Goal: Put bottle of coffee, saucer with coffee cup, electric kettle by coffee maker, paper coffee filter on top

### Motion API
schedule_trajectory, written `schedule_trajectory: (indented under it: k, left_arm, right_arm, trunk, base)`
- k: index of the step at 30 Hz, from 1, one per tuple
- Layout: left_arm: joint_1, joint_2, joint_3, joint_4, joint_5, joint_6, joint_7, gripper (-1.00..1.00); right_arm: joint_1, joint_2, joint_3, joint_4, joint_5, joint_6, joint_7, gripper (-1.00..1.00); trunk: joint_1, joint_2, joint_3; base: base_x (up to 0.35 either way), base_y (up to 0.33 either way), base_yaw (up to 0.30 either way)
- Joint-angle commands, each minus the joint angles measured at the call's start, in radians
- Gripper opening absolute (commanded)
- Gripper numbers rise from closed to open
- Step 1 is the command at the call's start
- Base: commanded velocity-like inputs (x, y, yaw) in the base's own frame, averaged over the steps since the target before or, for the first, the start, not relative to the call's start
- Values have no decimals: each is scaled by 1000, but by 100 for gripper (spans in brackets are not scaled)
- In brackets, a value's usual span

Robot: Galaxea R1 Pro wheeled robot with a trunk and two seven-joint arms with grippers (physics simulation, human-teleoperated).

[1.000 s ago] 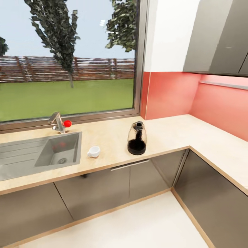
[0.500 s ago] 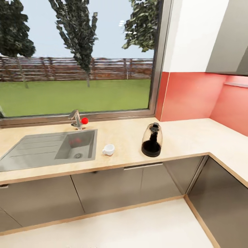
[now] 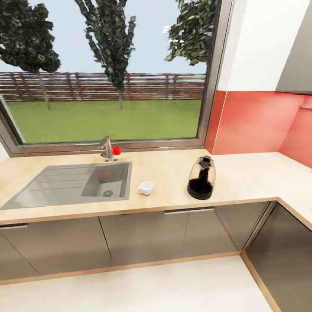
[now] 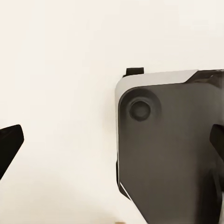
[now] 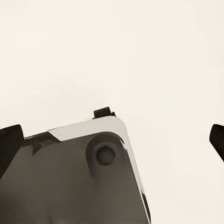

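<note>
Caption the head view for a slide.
Small white coffee cup and translucent brownish electric kettle stand apart on tan countertop beside grey sink.

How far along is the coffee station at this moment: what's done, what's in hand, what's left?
Little looks done. On the kitchen countertop the electric kettle stands upright and the coffee cup sits bare beside the sink, not on a saucer. Nothing is in hand: the left gripper and right gripper are open and empty above the pale floor. The coffee maker, bottle, filter and saucer remain to be dealt with.
</note>
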Motion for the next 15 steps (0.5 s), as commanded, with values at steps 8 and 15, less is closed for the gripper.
schedule_trajectory:
  k: [8, 15]
  left_arm:
    - [-1, 0, 4, 0, -10, -3, 5, 100]
    - [-1, 0, 4, 1, -11, -3, 5, 100]
  right_arm:
    - [-1, -1, 0, 1, -4, -4, 1, 100]
    - [-1, -1, 0, 1, -3, -4, -1, 100]
  trunk:
    - [1, -2, -7]
    - [1, -2, -7]
  base:
    - [88, -260, 0]
    - [103, -270, 55]
